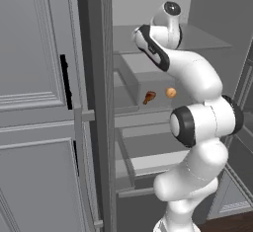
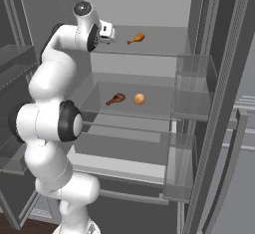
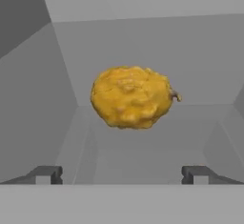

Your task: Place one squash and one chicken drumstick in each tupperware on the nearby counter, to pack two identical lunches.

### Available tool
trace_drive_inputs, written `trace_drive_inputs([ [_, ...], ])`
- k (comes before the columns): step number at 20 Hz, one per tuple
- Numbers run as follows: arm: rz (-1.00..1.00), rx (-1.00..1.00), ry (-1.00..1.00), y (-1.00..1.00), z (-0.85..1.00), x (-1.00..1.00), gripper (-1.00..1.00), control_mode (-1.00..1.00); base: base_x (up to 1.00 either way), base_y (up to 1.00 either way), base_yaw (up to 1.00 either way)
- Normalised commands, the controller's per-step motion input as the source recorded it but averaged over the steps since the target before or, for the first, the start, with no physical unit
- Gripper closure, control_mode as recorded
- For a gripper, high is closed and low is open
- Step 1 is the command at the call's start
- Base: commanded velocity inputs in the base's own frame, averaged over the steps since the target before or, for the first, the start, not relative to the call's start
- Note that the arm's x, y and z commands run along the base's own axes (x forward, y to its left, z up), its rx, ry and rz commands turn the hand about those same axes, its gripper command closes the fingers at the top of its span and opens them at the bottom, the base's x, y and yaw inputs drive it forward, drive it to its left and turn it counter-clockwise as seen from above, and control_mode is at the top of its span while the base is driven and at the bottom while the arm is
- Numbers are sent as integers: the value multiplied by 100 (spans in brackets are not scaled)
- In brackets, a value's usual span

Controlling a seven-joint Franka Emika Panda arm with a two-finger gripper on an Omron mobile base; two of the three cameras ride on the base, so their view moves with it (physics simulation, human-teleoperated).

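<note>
A lumpy yellow chicken drumstick (image 3: 131, 96) lies straight ahead of my gripper (image 3: 122, 175), whose fingers stand wide open short of it with nothing between them. In the right base view the gripper (image 2: 110, 33) reaches onto the fridge's upper shelf, where this drumstick (image 2: 136, 38) lies to its right. On the middle shelf sit a second drumstick (image 2: 115, 99) (image 1: 149, 96) and a round squash (image 2: 139, 98) (image 1: 171, 92), side by side and apart. The tupperware and the counter are out of view.
The fridge stands open with grey shelves (image 2: 149, 111) and clear door bins (image 2: 191, 98) on the right. A tall grey panelled door (image 1: 39, 102) with a black handle stands to the left. My white arm (image 1: 197, 122) fills the space before the shelves.
</note>
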Motion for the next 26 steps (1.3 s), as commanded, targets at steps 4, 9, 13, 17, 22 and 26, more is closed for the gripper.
trace_drive_inputs([
  [4, -1, 0, 0, 0, 0, 65, -100, -100, 0, 0, 0],
  [9, 0, -1, 0, 0, 0, 58, -100, -100, 0, 0, 0],
  [13, -1, -2, 0, 0, -4, 54, -100, -100, 0, 0, 0],
  [17, -4, -4, 0, 0, -15, 27, 100, -100, 0, 0, 0],
  [22, -9, -8, 3, 0, -52, -4, 100, -100, 0, 0, 0],
  [26, -7, -3, -1, -8, -58, -55, 100, -100, 0, 0, 0],
])
